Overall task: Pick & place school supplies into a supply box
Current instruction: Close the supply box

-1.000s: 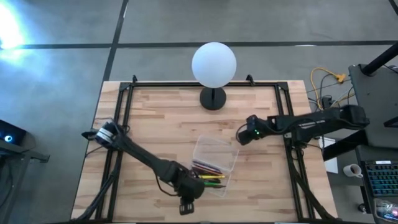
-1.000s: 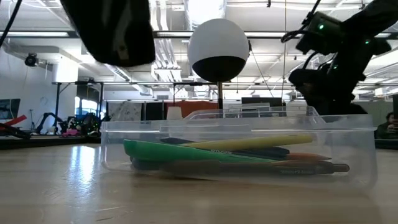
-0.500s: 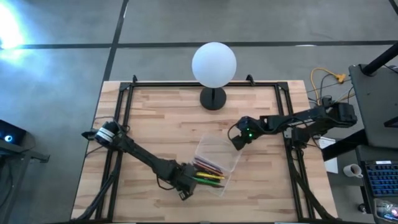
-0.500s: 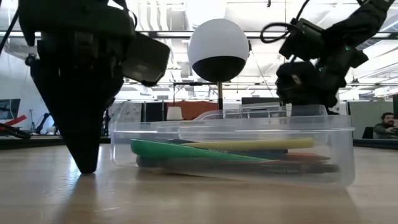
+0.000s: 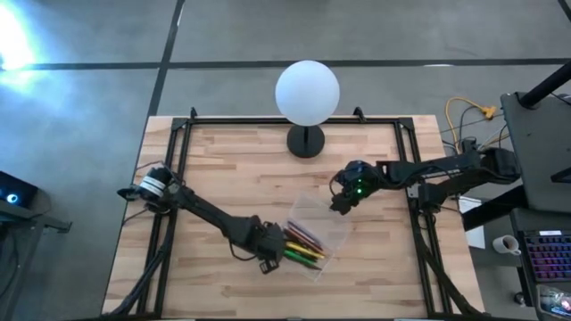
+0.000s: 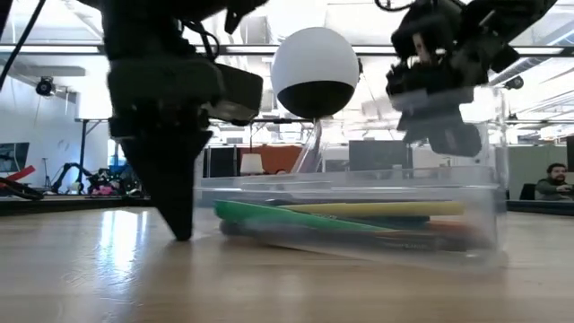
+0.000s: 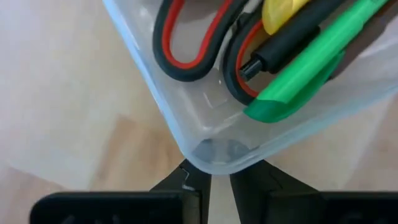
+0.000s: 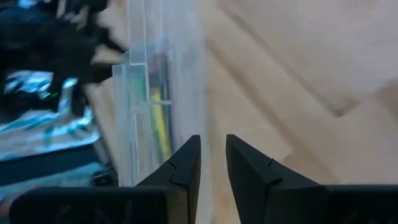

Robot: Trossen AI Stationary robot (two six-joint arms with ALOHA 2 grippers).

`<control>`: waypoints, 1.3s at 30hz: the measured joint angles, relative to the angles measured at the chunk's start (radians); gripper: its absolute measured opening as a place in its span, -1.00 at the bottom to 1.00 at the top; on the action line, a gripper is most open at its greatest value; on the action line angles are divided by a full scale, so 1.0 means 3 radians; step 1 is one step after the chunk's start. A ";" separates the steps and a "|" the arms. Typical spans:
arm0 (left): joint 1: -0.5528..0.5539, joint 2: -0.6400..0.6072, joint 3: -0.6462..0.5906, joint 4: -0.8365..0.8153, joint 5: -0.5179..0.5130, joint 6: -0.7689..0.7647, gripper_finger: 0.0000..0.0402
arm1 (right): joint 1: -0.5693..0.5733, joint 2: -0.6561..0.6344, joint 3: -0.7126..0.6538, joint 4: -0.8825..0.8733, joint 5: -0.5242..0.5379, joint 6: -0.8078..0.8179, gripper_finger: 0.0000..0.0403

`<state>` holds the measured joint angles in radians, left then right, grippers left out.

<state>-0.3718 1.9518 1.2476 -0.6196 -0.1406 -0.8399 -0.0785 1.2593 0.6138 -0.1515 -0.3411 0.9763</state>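
Note:
The supply box (image 5: 314, 234), clear and shallow, lies slantwise at the table's middle. It holds red-handled scissors (image 7: 186, 59), a green marker (image 7: 311, 68), a yellow pencil (image 6: 377, 208) and dark pens (image 7: 292, 40). My left gripper (image 5: 268, 261) stands shut, pointing down at the box's near left corner. My right gripper (image 5: 342, 205) is nearly shut at the box's open lid. My left gripper touches the box's rounded near corner (image 7: 214, 154) from outside with its shut fingertips (image 7: 189, 174). The fingers point steeply down and reach the table (image 6: 179, 231) beside the box's end. My right gripper is beside the box's clear lid, at the far right end. It comes slanting down from the table's right side. The lid is raised; the box rests on the table.
A white globe lamp (image 5: 307, 93) on a black base (image 5: 306, 141) stands at the far middle of the table. Bare wooden table (image 5: 214, 178) lies left of and beyond the box. Black frame rails (image 5: 178, 169) run along both sides.
My left gripper has come down and toward the far edge, its wrist rolling, until its tips reached the table at the box's near left corner. The box has slid toward the table's right. My right gripper has risen, and the lid has swung up.

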 joint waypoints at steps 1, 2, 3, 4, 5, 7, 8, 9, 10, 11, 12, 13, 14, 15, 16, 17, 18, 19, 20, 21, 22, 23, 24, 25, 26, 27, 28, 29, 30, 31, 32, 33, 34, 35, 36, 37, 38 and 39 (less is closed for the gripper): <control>0.0022 0.0001 0.0000 0.0015 -0.0037 0.0047 -0.80 | 0.0019 -0.0020 0.0022 -0.0006 -0.0049 0.0015 -0.66; 0.0052 0.0003 -0.0001 0.0055 -0.0073 0.0109 -0.80 | 0.0047 -0.0032 0.0047 -0.0007 -0.0091 0.0044 -0.66; 0.0082 0.0003 -0.0003 0.0087 -0.0089 0.0159 -0.80 | 0.0079 -0.0044 0.0071 -0.0005 -0.0121 0.0061 -0.66; 0.0117 0.0003 -0.0006 0.0118 -0.0100 0.0205 -0.80 | 0.0120 -0.0054 0.0089 -0.0005 -0.0149 0.0077 -0.66; 0.0151 0.0004 -0.0006 0.0148 -0.0108 0.0253 -0.80 | 0.0172 -0.0055 0.0111 -0.0024 -0.0153 0.0102 -0.66; 0.0223 0.0007 -0.0006 0.0211 -0.0123 0.0344 -0.80 | 0.0276 -0.0041 0.0164 -0.0058 -0.0154 0.0126 -0.66; 0.0261 0.0008 -0.0008 0.0250 -0.0135 0.0391 -0.80 | 0.0335 -0.0041 0.0180 -0.0090 -0.0153 0.0127 -0.66; 0.0300 0.0009 -0.0008 0.0284 -0.0139 0.0438 -0.80 | 0.0390 -0.0041 0.0188 -0.0093 -0.0152 0.0139 -0.66; 0.0342 0.0009 -0.0008 0.0316 -0.0145 0.0476 -0.80 | 0.0448 -0.0041 0.0198 -0.0090 -0.0150 0.0164 -0.66; 0.0386 0.0010 -0.0008 0.0352 -0.0151 0.0524 -0.80 | 0.0505 -0.0041 0.0202 -0.0085 -0.0127 0.0188 -0.66; 0.0431 0.0012 -0.0009 0.0392 -0.0160 0.0569 -0.80 | 0.0555 -0.0041 0.0204 -0.0087 -0.0087 0.0209 -0.66; 0.0474 0.0013 -0.0009 0.0432 -0.0166 0.0611 -0.80 | 0.0605 -0.0041 0.0204 -0.0091 -0.0051 0.0230 -0.66; 0.0520 0.0015 -0.0009 0.0485 -0.0179 0.0657 -0.80 | 0.0650 -0.0041 0.0204 -0.0090 0.0008 0.0254 -0.66; 0.0567 0.0017 -0.0010 0.0538 -0.0186 0.0695 -0.80 | 0.0690 -0.0036 0.0203 -0.0083 0.0082 0.0289 -0.66; 0.0613 0.0019 -0.0013 0.0601 -0.0202 0.0729 -0.80 | 0.0723 -0.0006 0.0202 -0.0067 0.0141 0.0314 -0.66; 0.0658 0.0022 -0.0014 0.0665 -0.0209 0.0757 -0.80 | 0.0755 0.0020 0.0202 -0.0061 0.0195 0.0338 -0.66; 0.0702 0.0026 -0.0015 0.0741 -0.0233 0.0777 -0.80 | 0.0781 0.0052 0.0197 -0.0066 0.0237 0.0342 -0.66; 0.0743 0.0030 -0.0016 0.0811 -0.0248 0.0788 -0.80 | 0.0811 0.0106 0.0195 -0.0027 0.0269 0.0344 -0.66; 0.0781 0.0033 -0.0017 0.0883 -0.0280 0.0791 -0.80 | 0.0833 0.0171 0.0200 0.0068 0.0275 0.0347 -0.66; 0.0822 0.0037 -0.0016 0.0959 -0.0292 0.0791 -0.80 | 0.0852 0.0241 0.0214 0.0150 0.0276 0.0347 -0.66; 0.0859 0.0045 -0.0015 0.1001 -0.0286 0.0790 -0.80 | 0.0865 0.0313 0.0226 0.0223 0.0274 0.0345 -0.66; 0.0885 0.0052 -0.0004 0.1025 -0.0287 0.0797 -0.80 | 0.0880 0.0393 0.0242 0.0274 0.0274 0.0339 -0.66; 0.0910 0.0057 0.0018 0.1037 -0.0279 0.0818 -0.80 | 0.0879 0.0477 0.0271 0.0314 0.0273 0.0334 -0.66; 0.0928 0.0063 0.0029 0.1041 -0.0263 0.0838 -0.80 | 0.0878 0.0559 0.0303 0.0343 0.0273 0.0318 -0.66; 0.0937 0.0069 0.0032 0.1030 -0.0251 0.0858 -0.80 | 0.0875 0.0637 0.0324 0.0352 0.0274 0.0306 -0.66; 0.0948 0.0070 0.0036 0.0988 -0.0245 0.0883 -0.80 | 0.0873 0.0713 0.0346 0.0359 0.0275 0.0303 -0.66; 0.0956 0.0069 0.0035 0.0925 -0.0233 0.0897 -0.80 | 0.0873 0.0781 0.0385 0.0382 0.0287 0.0302 -0.66; 0.0958 0.0064 0.0044 0.0862 -0.0226 0.0917 -0.80 | 0.0873 0.0842 0.0415 0.0401 0.0307 0.0301 -0.66; 0.0962 0.0053 0.0041 0.0771 -0.0219 0.0952 -0.80 | 0.0873 0.0905 0.0441 0.0418 0.0325 0.0298 -0.66; 0.0964 0.0042 0.0041 0.0696 -0.0219 0.0998 -0.80 | 0.0874 0.0962 0.0477 0.0417 0.0326 0.0297 -0.66; 0.0964 0.0038 0.0044 0.0630 -0.0213 0.1044 -0.80 | 0.0874 0.1018 0.0512 0.0414 0.0325 0.0297 -0.66; 0.0962 0.0034 0.0049 0.0558 -0.0211 0.1074 -0.80 | 0.0874 0.1059 0.0543 0.0420 0.0326 0.0297 -0.66; 0.0959 0.0025 0.0054 0.0458 -0.0210 0.1088 -0.80 | 0.0874 0.1099 0.0575 0.0417 0.0335 0.0298 -0.66; 0.0949 -0.0006 0.0055 0.0319 -0.0208 0.1088 -0.80 | 0.0873 0.1136 0.0600 0.0415 0.0340 0.0308 -0.66; 0.0944 -0.0043 0.0051 0.0148 -0.0219 0.1074 -0.80 | 0.0873 0.1166 0.0624 0.0410 0.0344 0.0321 -0.66; 0.0936 -0.0085 0.0040 -0.0014 -0.0272 0.1051 -0.80 | 0.0873 0.1193 0.0645 0.0408 0.0352 0.0335 -0.66; 0.0917 -0.0137 0.0026 -0.0150 -0.0342 0.1021 -0.80 | 0.0873 0.1210 0.0665 0.0394 0.0350 0.0337 -0.66; 0.0906 -0.0201 0.0017 -0.0225 -0.0422 0.1007 -0.80 | 0.0873 0.1223 0.0685 0.0374 0.0349 0.0337 -0.66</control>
<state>-0.1001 1.8916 1.2526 -0.6871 -0.2672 -0.5379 0.1833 1.6260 0.8192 -0.0394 -0.2363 1.0775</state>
